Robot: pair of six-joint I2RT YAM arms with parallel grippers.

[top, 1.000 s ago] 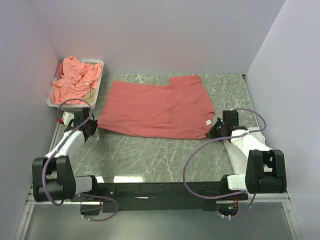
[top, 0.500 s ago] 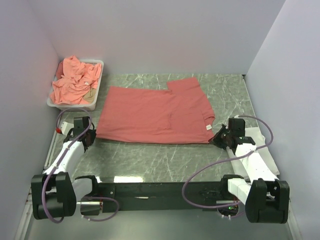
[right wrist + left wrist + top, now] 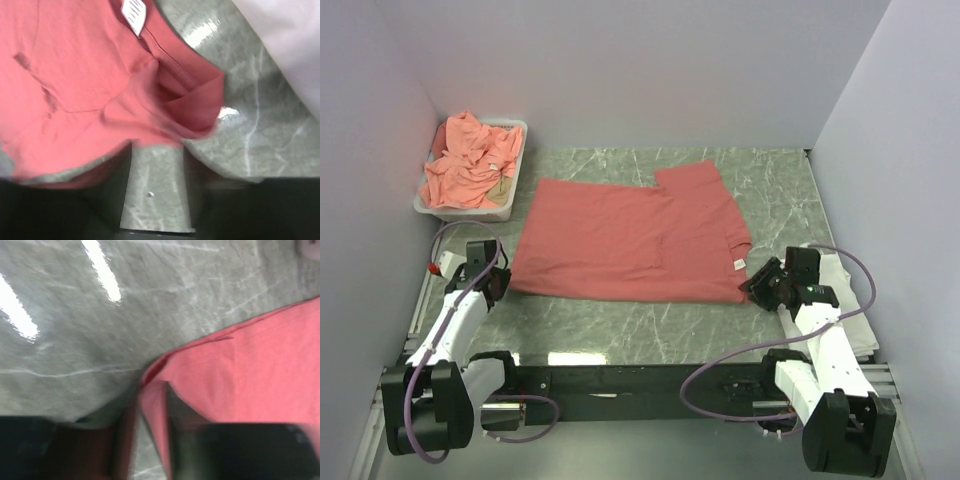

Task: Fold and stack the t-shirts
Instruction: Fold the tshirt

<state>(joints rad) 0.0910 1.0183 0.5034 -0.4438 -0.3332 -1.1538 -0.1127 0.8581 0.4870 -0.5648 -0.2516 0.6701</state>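
Note:
A coral-red t-shirt (image 3: 630, 238) lies flat across the middle of the table, its white label (image 3: 737, 263) near the right corner. My left gripper (image 3: 494, 285) stands at its near left corner. In the left wrist view that gripper (image 3: 147, 396) is open, with a strip of the shirt's corner (image 3: 155, 425) lying loose between the blurred fingers. My right gripper (image 3: 756, 285) is at the near right corner. In the right wrist view it (image 3: 157, 156) is open over bare table, the shirt's edge (image 3: 165, 107) just ahead of the fingertips. More salmon t-shirts (image 3: 470, 165) are heaped at the back left.
The heap fills a white tray (image 3: 516, 128) in the back left corner, against the left wall. A white folded garment (image 3: 847, 280) lies at the right edge, partly under my right arm. Walls close in the back and both sides.
Both arms drew back toward the near edge, dragging the shirt's near edge with them. Both grippers then went from shut to open and let go of the shirt's corners.

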